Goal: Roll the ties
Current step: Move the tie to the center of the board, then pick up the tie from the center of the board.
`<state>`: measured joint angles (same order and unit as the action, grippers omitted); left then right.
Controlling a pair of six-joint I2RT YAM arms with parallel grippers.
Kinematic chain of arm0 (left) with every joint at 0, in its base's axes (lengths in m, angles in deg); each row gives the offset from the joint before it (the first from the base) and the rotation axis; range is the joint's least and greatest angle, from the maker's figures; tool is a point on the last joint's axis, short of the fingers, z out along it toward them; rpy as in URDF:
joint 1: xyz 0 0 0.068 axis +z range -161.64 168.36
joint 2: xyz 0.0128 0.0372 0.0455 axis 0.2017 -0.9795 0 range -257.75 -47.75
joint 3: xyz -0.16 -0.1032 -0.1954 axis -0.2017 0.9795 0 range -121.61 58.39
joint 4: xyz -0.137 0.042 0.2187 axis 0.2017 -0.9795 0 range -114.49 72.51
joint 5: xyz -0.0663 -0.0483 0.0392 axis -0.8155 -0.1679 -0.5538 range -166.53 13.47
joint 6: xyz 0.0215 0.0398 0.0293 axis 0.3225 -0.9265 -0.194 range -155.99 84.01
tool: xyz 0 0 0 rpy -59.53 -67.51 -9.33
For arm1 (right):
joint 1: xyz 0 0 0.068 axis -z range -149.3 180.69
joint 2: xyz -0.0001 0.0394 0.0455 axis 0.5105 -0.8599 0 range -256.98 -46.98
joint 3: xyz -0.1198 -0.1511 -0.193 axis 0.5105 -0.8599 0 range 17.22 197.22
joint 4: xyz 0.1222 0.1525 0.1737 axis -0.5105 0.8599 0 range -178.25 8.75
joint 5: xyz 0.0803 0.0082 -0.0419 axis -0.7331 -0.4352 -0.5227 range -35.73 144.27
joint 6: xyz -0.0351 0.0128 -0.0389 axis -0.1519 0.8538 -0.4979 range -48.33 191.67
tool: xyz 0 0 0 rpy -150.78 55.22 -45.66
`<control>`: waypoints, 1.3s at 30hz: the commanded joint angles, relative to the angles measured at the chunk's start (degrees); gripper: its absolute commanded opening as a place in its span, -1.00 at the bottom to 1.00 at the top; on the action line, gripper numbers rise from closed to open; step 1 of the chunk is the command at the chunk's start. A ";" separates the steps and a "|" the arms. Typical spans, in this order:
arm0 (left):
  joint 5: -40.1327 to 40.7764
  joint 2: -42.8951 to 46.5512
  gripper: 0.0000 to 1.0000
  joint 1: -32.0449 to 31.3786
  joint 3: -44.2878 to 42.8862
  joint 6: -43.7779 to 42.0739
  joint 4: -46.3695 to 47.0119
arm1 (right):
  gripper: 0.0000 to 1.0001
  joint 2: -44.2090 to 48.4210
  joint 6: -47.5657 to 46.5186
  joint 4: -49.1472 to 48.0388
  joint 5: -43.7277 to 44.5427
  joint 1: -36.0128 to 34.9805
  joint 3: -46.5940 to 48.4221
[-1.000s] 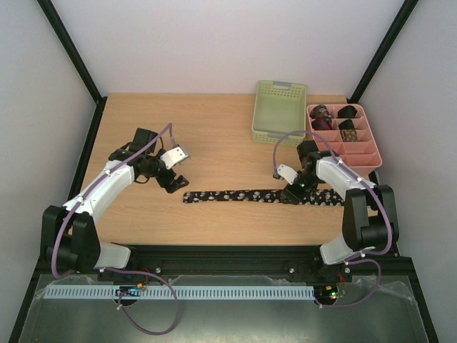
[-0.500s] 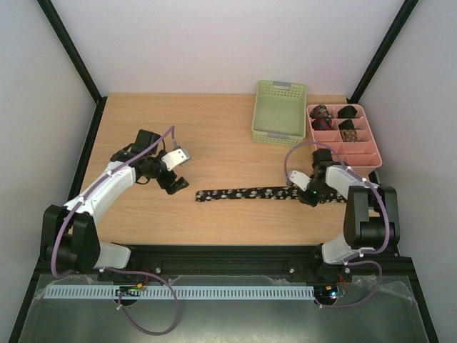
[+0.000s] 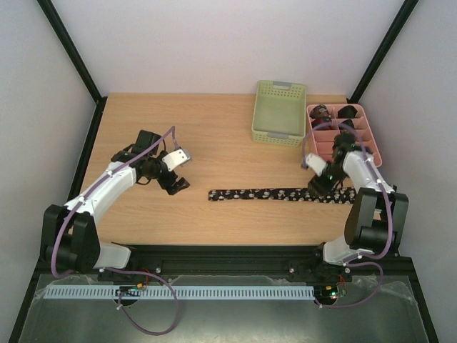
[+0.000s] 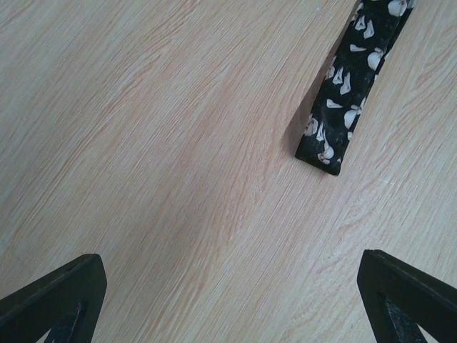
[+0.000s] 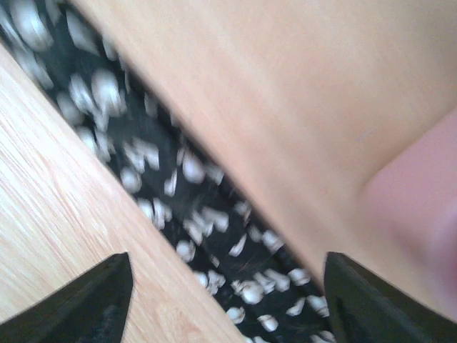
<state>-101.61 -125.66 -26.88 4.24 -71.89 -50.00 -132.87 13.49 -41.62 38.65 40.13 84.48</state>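
One long black tie with pale dots (image 3: 264, 194) lies flat and straight across the table's near right. My right gripper (image 3: 323, 184) hovers over its right part, open. In the right wrist view, the tie (image 5: 178, 171) runs diagonally beneath that gripper (image 5: 228, 304), and the fingertips (image 5: 86, 300) stand on either side without touching it. My left gripper (image 3: 177, 184) is open just left of the tie's left end (image 4: 335, 136), over bare wood. Small rolled ties (image 3: 320, 112) sit in the far compartments of a pink tray (image 3: 373, 156).
A pale green basket (image 3: 278, 111) stands at the back, left of the pink divided tray. The right arm reaches over the tray's near part. Black frame posts rise at the table's back corners.
The right gripper pulled the long tie to the right, then opened over it. The tie's left end now lies farther from the left gripper, which stayed put.
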 commanded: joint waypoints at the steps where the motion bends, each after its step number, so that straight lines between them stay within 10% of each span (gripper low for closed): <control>1: -3.57 0.33 0.98 -1.20 1.71 -2.85 1.87 | 0.82 1.39 16.83 13.96 -20.92 -1.01 16.10; 8: -5.07 -2.16 0.98 -7.84 6.93 -8.22 6.77 | 0.97 4.16 65.59 -11.33 -42.23 -9.88 17.34; 13: -3.78 -6.71 0.90 -10.49 7.70 -12.10 7.32 | 0.97 6.07 84.08 -28.17 -46.52 -13.67 12.79; 17: -0.52 -10.42 0.78 -12.93 7.37 -13.11 10.71 | 0.97 7.78 111.84 -53.07 -42.15 -16.02 7.60; 21: 2.82 -14.89 0.71 -15.95 3.99 -12.67 12.28 | 0.97 2.60 127.84 -58.22 -36.59 -19.65 12.08; 39: 7.23 -25.28 0.23 -17.31 -0.45 -14.67 11.53 | 0.97 -6.88 144.74 -65.39 -37.66 -20.63 24.56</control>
<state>-96.06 -150.99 -43.89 1.05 -83.25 -37.24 -139.25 155.59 -104.72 1.78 19.43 105.22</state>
